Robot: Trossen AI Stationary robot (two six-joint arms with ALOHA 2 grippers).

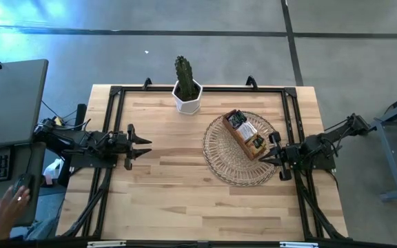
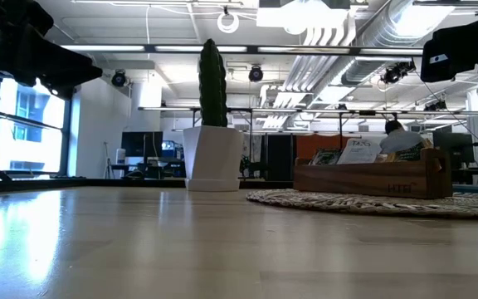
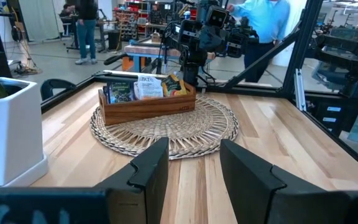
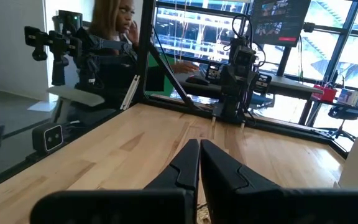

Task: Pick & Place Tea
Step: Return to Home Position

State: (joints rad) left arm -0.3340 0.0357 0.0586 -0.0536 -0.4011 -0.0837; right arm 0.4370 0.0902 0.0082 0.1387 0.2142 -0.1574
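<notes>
The tea sachets point(image 1: 245, 131) stand upright in a brown wooden box point(image 3: 146, 106) that rests on the round wicker tray point(image 1: 241, 148) at the table's right. Green, white and orange packets point(image 3: 143, 87) show above the box's wall. My left gripper point(image 1: 145, 147) hovers open at the table's left edge, pointing level toward the tray, with nothing between its fingers point(image 3: 194, 165). My right gripper point(image 1: 262, 159) is shut and held level over the tray's right rim, next to the box's near end, touching nothing that I can see.
A white pot with a green cactus point(image 1: 187, 88) stands at the table's far middle. Black frame rails point(image 1: 109, 124) run along the table's sides. A person's hand point(image 1: 14, 200) is at a desk beyond the left edge. Bare wood point(image 1: 171, 186) lies between the arms.
</notes>
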